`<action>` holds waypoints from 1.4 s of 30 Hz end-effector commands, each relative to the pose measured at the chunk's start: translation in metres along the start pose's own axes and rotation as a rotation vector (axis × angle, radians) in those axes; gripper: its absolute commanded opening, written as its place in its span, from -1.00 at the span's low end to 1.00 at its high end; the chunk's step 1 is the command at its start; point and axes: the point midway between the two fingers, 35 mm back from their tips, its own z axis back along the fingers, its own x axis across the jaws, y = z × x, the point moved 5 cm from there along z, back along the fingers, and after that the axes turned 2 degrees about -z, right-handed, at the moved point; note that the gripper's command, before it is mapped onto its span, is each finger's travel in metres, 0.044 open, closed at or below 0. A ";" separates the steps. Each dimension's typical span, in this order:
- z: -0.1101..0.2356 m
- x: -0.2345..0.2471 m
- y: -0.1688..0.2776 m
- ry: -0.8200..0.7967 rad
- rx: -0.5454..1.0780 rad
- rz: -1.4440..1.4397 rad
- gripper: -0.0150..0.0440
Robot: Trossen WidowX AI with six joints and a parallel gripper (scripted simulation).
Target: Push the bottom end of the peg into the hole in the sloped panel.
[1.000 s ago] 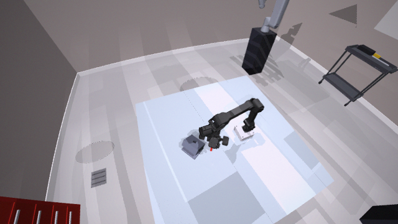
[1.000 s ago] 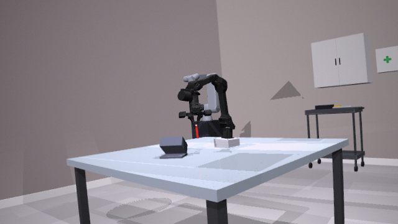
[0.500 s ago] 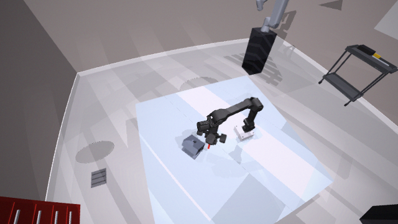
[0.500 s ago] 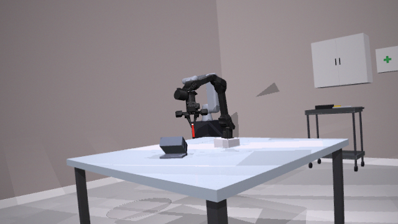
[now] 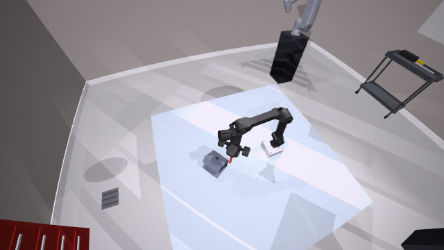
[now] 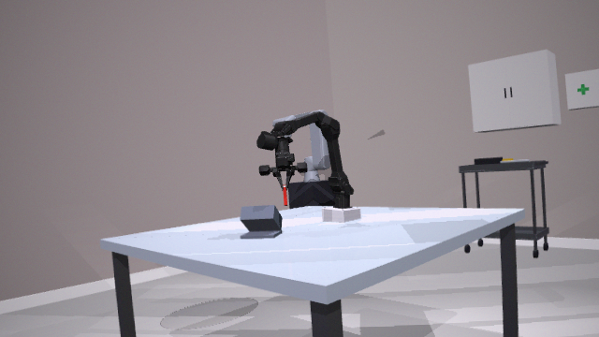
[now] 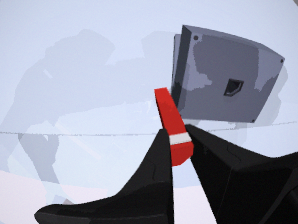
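My gripper is shut on a thin red peg with a white band. It holds the peg upright in the air, above the table. The grey sloped panel stands on the table just beside and below the peg. Its face has one small dark hole. The peg's lower end is beside the panel's edge, apart from the hole.
The arm's white base block stands on the table behind the panel. A black trolley, a black pillar and a red rack stand on the floor away from the table.
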 end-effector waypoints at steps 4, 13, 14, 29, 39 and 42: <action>0.004 -0.010 0.005 0.007 -0.023 -0.023 -0.49; 0.011 -0.021 0.013 0.019 -0.049 -0.059 -0.49; 0.011 -0.022 0.014 0.020 -0.051 -0.063 -0.49; 0.022 -0.040 0.027 0.042 -0.093 -0.120 -0.49; 0.030 -0.052 0.037 0.059 -0.121 -0.158 -0.49; 0.032 -0.055 0.040 0.064 -0.130 -0.169 -0.49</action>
